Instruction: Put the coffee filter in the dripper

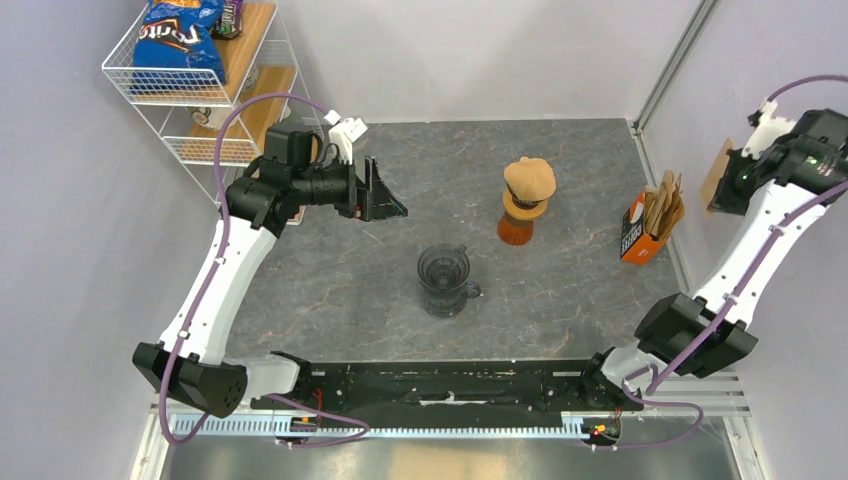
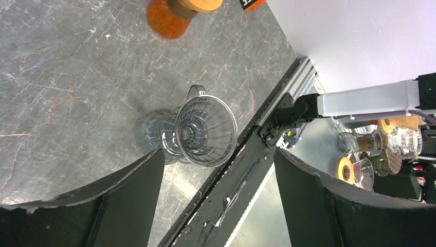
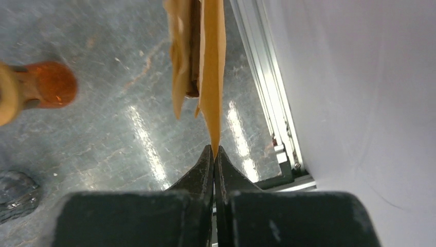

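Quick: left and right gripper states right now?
Left gripper: open, holding nothing.
Right gripper: closed on a coffee filter.

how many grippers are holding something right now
1. The right gripper is shut on a coffee filter near the filter box; the left gripper is open and empty.

Grey marble table (image 1: 560, 300), pale walls (image 1: 480, 50), wire shelf (image 1: 268, 105)
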Controlling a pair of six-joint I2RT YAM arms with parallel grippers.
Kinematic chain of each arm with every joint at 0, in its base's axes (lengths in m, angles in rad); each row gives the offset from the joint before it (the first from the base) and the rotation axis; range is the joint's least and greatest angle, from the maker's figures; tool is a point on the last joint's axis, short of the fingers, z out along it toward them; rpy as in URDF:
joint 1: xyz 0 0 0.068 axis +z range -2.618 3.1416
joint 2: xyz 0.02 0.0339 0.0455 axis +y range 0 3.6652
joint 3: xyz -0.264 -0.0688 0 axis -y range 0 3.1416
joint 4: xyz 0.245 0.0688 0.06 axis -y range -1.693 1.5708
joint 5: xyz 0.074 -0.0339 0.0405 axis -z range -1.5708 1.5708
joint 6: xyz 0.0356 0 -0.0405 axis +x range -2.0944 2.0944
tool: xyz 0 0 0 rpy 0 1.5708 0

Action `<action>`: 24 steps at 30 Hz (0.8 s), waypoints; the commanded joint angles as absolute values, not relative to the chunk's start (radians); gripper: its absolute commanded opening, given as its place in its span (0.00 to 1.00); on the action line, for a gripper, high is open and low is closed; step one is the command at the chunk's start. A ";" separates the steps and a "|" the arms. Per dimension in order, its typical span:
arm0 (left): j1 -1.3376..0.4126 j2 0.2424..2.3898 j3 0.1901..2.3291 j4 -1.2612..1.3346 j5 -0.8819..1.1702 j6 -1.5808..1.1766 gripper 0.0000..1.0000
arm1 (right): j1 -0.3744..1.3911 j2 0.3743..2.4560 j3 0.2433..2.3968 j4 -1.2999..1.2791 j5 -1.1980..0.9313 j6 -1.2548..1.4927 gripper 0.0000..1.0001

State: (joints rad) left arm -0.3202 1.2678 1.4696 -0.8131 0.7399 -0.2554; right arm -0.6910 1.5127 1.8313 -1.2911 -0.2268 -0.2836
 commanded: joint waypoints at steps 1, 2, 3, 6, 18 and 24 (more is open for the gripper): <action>-0.309 1.234 1.511 -0.790 0.773 -0.256 0.85 | -0.687 1.452 2.097 -1.470 -0.343 -0.333 0.00; -0.306 1.231 1.517 -0.790 0.777 -0.251 0.86 | -0.681 1.460 2.167 -1.501 -0.372 -0.345 0.00; -0.303 1.226 1.527 -0.790 0.778 -0.249 0.86 | -0.673 1.468 2.219 -1.529 -0.414 -0.354 0.00; -0.296 1.208 1.553 -0.777 0.778 -0.228 0.87 | -0.598 1.483 2.336 -1.577 -0.547 -0.396 0.00; -0.278 1.191 1.741 -0.908 0.825 -0.043 0.91 | 0.111 1.405 2.087 -1.492 -0.548 -0.711 0.00; -0.279 1.233 1.811 -0.913 0.849 -0.020 0.89 | 0.434 1.369 1.960 -1.479 -0.376 -0.938 0.00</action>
State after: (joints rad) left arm -0.2825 1.1965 1.7580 -0.8860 0.8070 -0.0784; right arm 0.2913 1.4197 1.9724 -1.4940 -0.4896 -0.7467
